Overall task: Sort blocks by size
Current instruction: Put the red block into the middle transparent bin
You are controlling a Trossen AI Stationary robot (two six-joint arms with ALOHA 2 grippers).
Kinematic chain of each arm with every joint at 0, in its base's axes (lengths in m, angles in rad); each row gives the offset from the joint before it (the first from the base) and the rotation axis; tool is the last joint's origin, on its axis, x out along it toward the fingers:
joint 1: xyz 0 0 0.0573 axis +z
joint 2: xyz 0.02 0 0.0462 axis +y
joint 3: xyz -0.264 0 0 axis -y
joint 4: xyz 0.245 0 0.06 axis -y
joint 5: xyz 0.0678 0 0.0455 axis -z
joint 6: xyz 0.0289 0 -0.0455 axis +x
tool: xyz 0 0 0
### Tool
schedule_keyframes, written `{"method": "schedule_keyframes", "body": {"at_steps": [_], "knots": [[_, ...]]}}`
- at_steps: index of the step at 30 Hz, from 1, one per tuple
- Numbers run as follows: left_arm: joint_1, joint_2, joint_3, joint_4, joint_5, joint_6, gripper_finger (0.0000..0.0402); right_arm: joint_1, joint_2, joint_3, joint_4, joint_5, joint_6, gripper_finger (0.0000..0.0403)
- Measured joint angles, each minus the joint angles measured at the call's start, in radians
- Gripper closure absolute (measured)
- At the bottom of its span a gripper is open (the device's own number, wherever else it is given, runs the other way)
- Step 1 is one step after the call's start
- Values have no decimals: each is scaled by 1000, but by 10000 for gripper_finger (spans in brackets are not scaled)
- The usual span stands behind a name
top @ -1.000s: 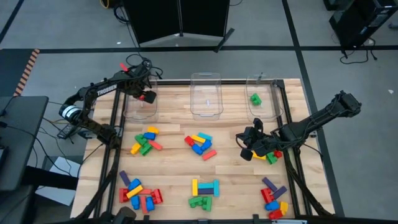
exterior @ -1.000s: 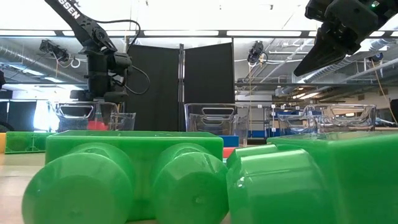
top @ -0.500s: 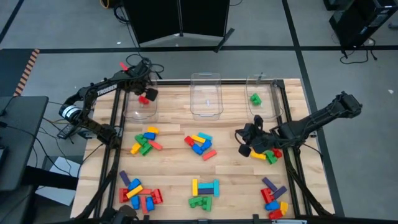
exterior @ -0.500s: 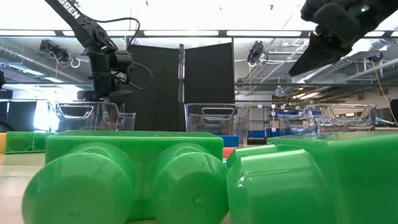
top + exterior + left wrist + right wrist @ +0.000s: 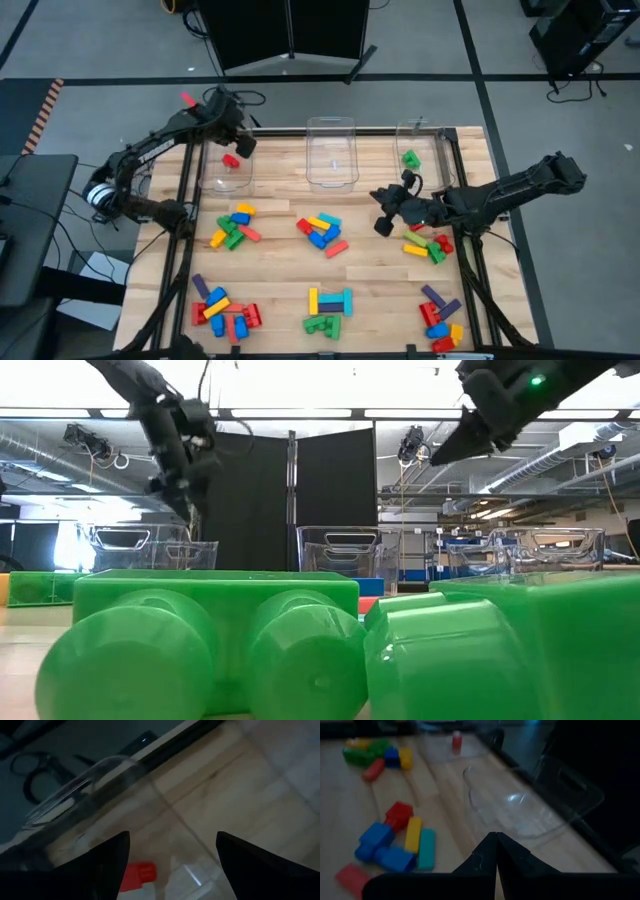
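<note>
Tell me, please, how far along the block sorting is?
Barely started: one red block lies in the left bin, one green block in the right bin. The left claw is open, the right claw shut, holding nothing visible. Six piles remain on the table.

The worktop (image 5: 280,285) is pale wood with visible plank seams and a smooth, faintly satin finish. The three bins (image 5: 331,152) on it are clear, glossy plastic that catches bright highlights along rims and walls. The blocks (image 5: 322,230) are smooth, shiny moulded plastic; in the low view the nearest green block (image 5: 210,645) shows soft reflections on its rounded studs. A red block (image 5: 137,875) lies inside the left bin (image 5: 224,163). Both arms are dark and matt, and the frame (image 5: 464,250) around the worktop looks like black matt metal. The floor (image 5: 100,50) is dull grey.
</note>
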Motion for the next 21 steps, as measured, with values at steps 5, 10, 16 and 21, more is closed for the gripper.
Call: {"method": "schedule_keyframes", "body": {"at_steps": [5,10,16,21], "knots": [[-150,-113,0,-52,35,-25,96,-49,-3,0,150,0,-76,383],[-330,-213,0,-47,67,-226,96,-85,-5,42,223,-1,-180,380],[-547,-272,0,-36,-65,-432,96,-129,-5,133,174,-85,-210,370],[-735,-273,0,-34,-176,-582,96,-182,-18,253,30,-223,-132,360]]}}
